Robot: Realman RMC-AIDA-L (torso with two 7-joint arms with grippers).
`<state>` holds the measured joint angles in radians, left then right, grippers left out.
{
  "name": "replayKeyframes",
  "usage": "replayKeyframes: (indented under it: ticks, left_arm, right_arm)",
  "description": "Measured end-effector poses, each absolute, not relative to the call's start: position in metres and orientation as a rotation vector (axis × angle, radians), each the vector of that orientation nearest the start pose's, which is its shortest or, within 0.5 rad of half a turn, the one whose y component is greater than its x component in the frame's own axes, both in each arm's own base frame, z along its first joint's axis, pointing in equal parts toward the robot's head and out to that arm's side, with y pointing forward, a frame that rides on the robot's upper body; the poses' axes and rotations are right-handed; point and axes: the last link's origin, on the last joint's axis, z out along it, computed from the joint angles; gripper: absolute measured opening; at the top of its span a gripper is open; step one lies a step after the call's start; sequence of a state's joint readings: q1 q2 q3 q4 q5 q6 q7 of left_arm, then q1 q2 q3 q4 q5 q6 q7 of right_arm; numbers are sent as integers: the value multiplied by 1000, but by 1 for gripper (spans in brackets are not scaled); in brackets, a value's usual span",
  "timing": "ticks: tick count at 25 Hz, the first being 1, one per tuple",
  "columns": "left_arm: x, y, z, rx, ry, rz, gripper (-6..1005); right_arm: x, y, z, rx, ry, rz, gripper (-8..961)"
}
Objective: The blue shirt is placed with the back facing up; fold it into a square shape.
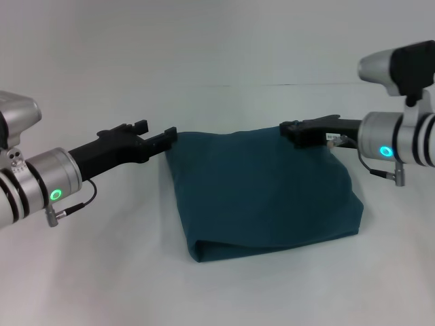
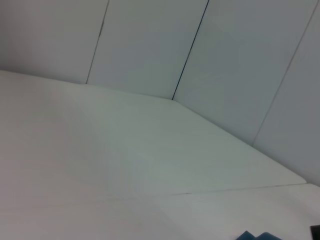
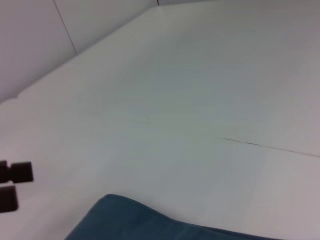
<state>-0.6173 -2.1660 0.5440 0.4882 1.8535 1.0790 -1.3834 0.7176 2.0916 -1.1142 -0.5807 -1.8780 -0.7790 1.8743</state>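
Note:
The blue shirt (image 1: 265,197) is doubled over, its folded edge resting on the white table near me and its far edge held up. My left gripper (image 1: 168,136) is open at the far left corner of that edge. My right gripper (image 1: 287,130) is shut on the far right corner, and the cloth runs between the two. A strip of the shirt (image 3: 150,225) shows in the right wrist view, with the left gripper's black fingers (image 3: 12,185) beyond it. Only a tip of the shirt (image 2: 255,236) shows in the left wrist view.
The white table (image 1: 102,272) spreads on all sides of the shirt, with a seam line (image 3: 265,146) across its surface. Pale wall panels (image 2: 150,45) close off the back.

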Motion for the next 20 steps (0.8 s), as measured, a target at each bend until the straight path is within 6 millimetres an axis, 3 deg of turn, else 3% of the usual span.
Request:
replayKeyframes:
  ticks: [8,13,20]
  left_arm:
    - [-271,370,-34,-2270,-939,-782,770]
    - [-268,359,-37,-2340,-890,-807,771]
    - [-264,342,-56,-2489,-755,-738,771]
  right_arm:
    - [236,414,-25,-2348,1046,507,98]
    - [235,406,-12,-2394,1035,617,324]
    - [233,398,6,-2448,1046,721,552]
